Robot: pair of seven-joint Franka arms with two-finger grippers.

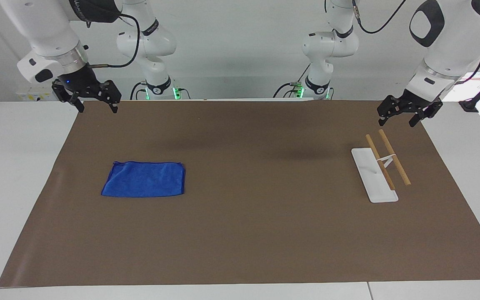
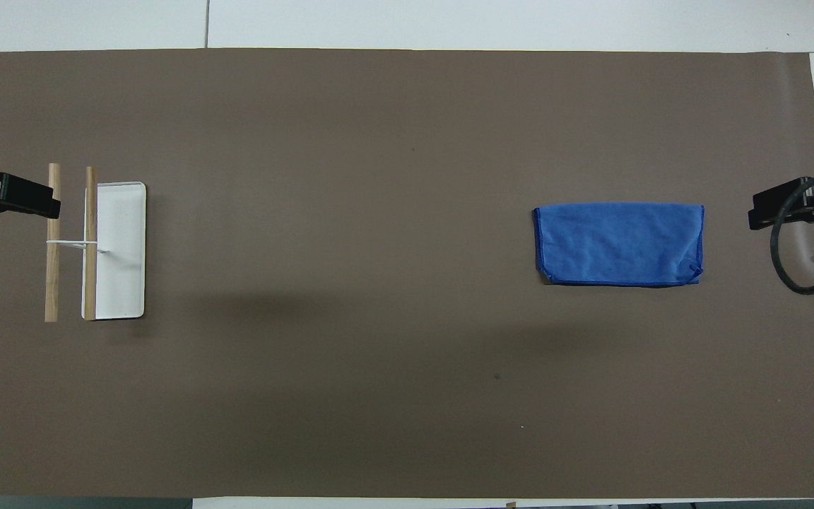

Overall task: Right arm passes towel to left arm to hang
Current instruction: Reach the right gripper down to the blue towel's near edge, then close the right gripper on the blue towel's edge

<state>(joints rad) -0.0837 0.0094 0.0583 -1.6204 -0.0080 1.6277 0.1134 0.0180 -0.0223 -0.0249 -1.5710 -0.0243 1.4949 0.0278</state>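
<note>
The blue towel (image 1: 144,179) lies flat and folded on the brown mat toward the right arm's end of the table; it also shows in the overhead view (image 2: 619,244). My right gripper (image 1: 97,109), with its blue light and wrist cable, hangs open and empty in the air over the mat's edge by the right arm's end (image 2: 803,205), apart from the towel. My left gripper (image 1: 396,123) hangs open and empty over the mat's edge by the left arm's end (image 2: 4,194), just beside the rack.
A small rack with a white base (image 1: 373,175) and two raised wooden rods (image 1: 394,162) stands on the mat toward the left arm's end (image 2: 121,247). The brown mat (image 1: 265,233) covers most of the white table.
</note>
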